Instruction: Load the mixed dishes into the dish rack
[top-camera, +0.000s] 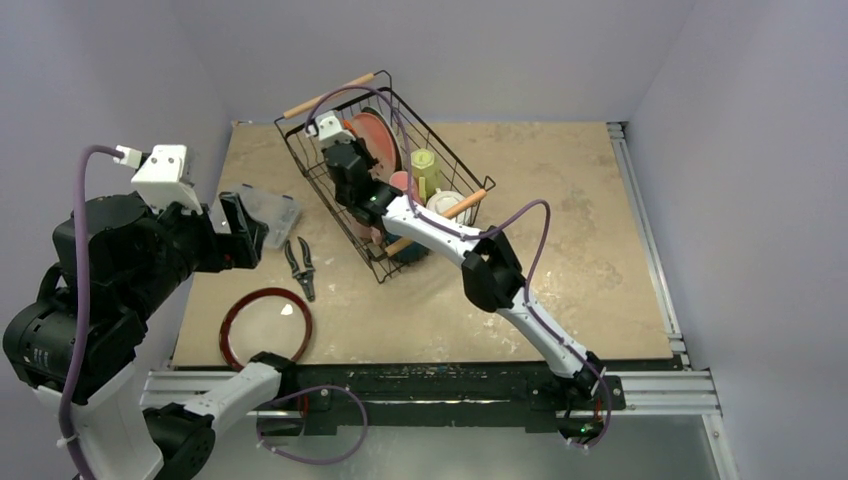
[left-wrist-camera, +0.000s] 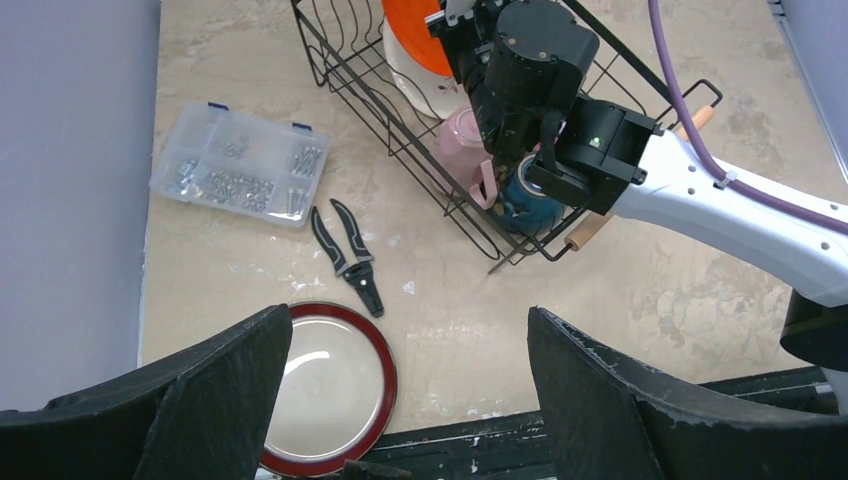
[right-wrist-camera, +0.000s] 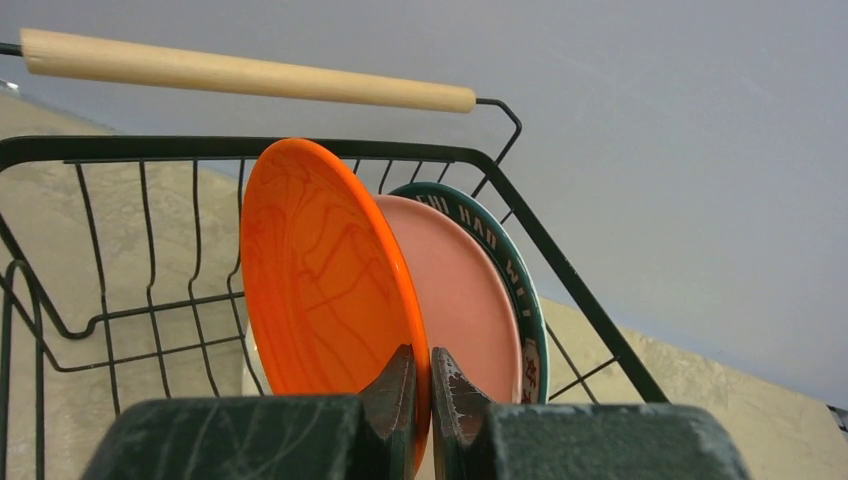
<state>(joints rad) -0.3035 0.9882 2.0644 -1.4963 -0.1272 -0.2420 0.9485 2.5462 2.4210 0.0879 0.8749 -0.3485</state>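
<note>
the rack (top-camera: 312, 180) sits at an angle toward the back of the counter (top-camera: 570, 230), a wooden handle at each end. the right arm reaches into it from the near side. the right fingers (right-wrist-camera: 407, 380) are nearly closed, pinching the lower edge of the orange plate (right-wrist-camera: 320, 270). that plate stands on edge at the far end of the rack. just behind it a pink plate (right-wrist-camera: 465, 300) stands upright too, with a teal-rimmed plate (right-wrist-camera: 505, 265) behind that, the three packed close together.

further along the rack, toward its near end, are a yellow-green mug (top-camera: 424, 168), a white cup (top-camera: 445, 203), a pink mug (left-wrist-camera: 462, 140) and a teal bowl (left-wrist-camera: 525, 200). the bowl is in the near corner, partly hidden by the right arm.

the left arm is raised at the left side, well apart from the rack. the left fingers (top-camera: 243, 228) are spread wide and hold nothing. below them a red-rimmed plate (left-wrist-camera: 335, 385) lies flat on the counter by its near-left edge, outside the rack. black pliers (left-wrist-camera: 348, 258) lie just beyond the plate. a clear box (left-wrist-camera: 240, 165) of small metal parts sits further back on the left.
</note>
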